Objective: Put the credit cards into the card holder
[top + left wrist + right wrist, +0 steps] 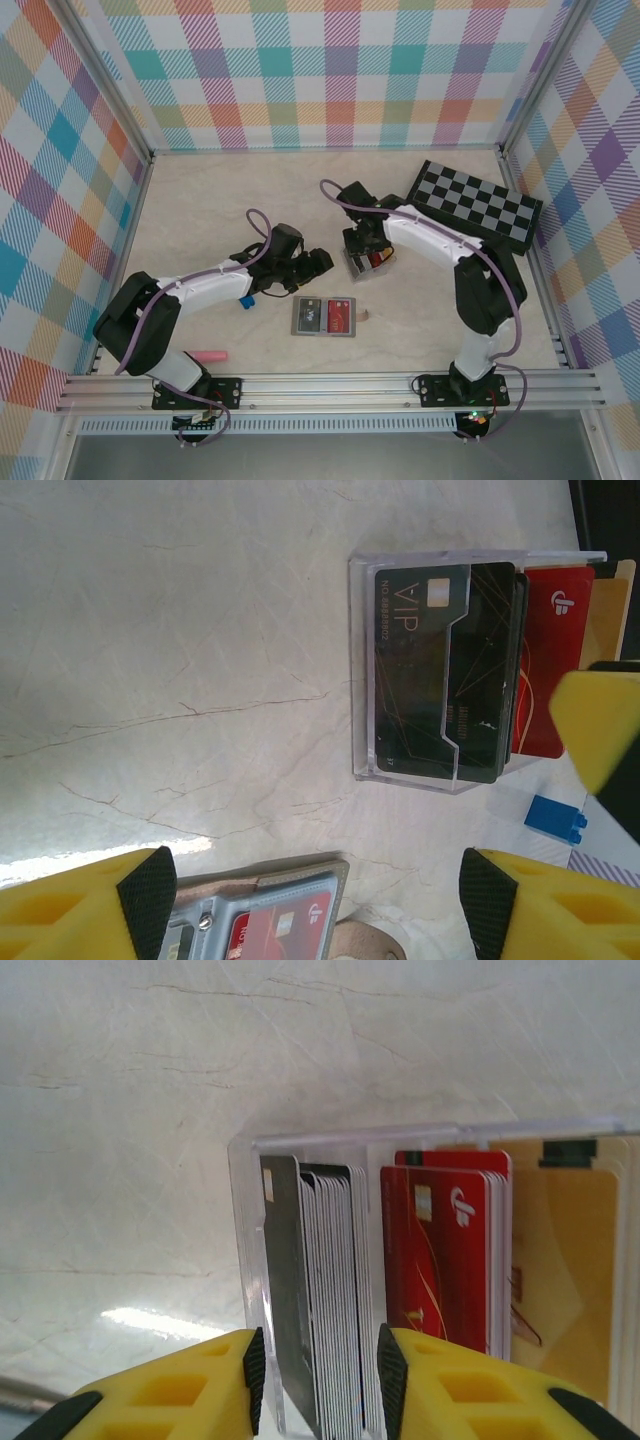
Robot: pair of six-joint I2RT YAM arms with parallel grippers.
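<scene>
Credit cards point(320, 1290) upright in clear tray point(240, 1220), between right jaws

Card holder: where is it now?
Top view: the card holder lies open at front centre of the table, just nearer than the left gripper and down-left of the clear card tray.

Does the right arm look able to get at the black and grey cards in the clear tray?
Likely yes: its yellow fingers straddle the black and grey plastic cards standing in the open-topped clear plastic tray.
</scene>
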